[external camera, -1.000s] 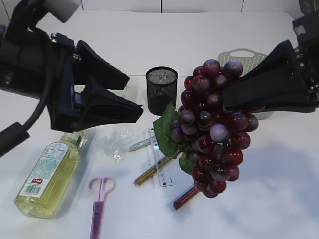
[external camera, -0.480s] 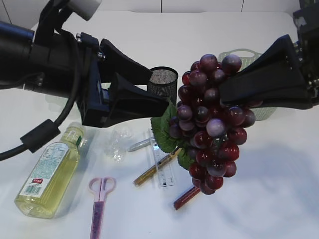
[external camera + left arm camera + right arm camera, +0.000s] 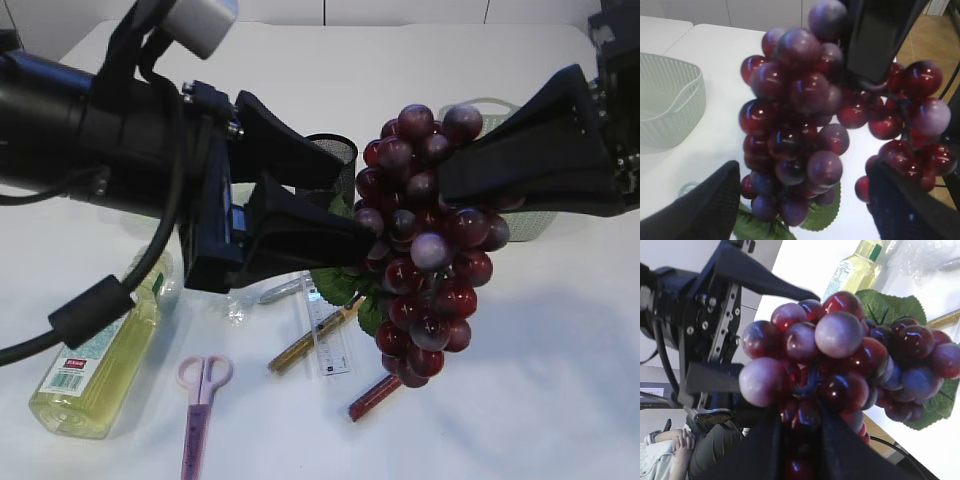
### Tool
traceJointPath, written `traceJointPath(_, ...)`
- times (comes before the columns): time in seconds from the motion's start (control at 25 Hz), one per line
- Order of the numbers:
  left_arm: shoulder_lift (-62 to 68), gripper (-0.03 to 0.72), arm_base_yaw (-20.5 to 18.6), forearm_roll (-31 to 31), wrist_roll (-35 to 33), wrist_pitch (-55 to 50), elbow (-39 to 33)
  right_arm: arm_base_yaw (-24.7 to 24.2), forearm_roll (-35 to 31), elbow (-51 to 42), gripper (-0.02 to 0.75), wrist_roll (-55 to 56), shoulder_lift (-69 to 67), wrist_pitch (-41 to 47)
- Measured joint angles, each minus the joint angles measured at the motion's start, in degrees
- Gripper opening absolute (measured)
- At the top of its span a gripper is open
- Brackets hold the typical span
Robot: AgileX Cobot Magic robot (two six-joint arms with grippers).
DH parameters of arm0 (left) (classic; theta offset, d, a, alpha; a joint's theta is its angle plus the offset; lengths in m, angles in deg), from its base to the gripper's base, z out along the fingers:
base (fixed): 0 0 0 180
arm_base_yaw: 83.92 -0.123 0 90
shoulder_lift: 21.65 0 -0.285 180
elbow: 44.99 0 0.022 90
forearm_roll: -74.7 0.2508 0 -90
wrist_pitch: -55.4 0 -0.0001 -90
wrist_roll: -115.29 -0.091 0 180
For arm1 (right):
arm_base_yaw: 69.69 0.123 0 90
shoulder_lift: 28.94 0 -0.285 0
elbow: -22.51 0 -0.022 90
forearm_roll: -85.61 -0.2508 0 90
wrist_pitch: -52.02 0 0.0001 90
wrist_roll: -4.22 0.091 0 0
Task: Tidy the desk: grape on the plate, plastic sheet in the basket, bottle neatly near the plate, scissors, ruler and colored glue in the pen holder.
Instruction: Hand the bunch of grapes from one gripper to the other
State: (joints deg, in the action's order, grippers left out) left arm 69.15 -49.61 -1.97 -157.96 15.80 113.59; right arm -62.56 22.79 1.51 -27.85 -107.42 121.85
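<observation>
The right gripper (image 3: pixel 455 190) is clamped on the grape bunch (image 3: pixel 425 240), holding it in the air above the ruler (image 3: pixel 325 335) and glue pens; the left gripper (image 3: pixel 345 195), jaws spread wide, sits right against the bunch

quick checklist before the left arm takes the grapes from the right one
1. Right tool shut on grape bunch, held in the air: ok.
2. Left tool open wide: ok.
3. Bunch between the left fingers: ok in the left wrist view.
4. Left fingers touching the grapes: cannot tell.
5. Plate in view: ok, partly hidden behind the left arm.
6. Pen holder clear of left arm: ok, though partly hidden.
</observation>
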Motion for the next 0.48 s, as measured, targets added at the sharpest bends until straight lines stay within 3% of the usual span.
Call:
traceJointPath(0.24, 0.00, 0.584, 4.42, -0.10, -2.20, 6.38, 0.00, 0.00, -0.95, 0.00, 0.134, 0.00, 0.00, -0.09)
traceJointPath(0.48, 1.12, 0.584, 4.68, -0.80, -2.94, 9.49, 0.00, 0.00, -1.27, 0.00, 0.134, 0.00, 0.00, -0.09)
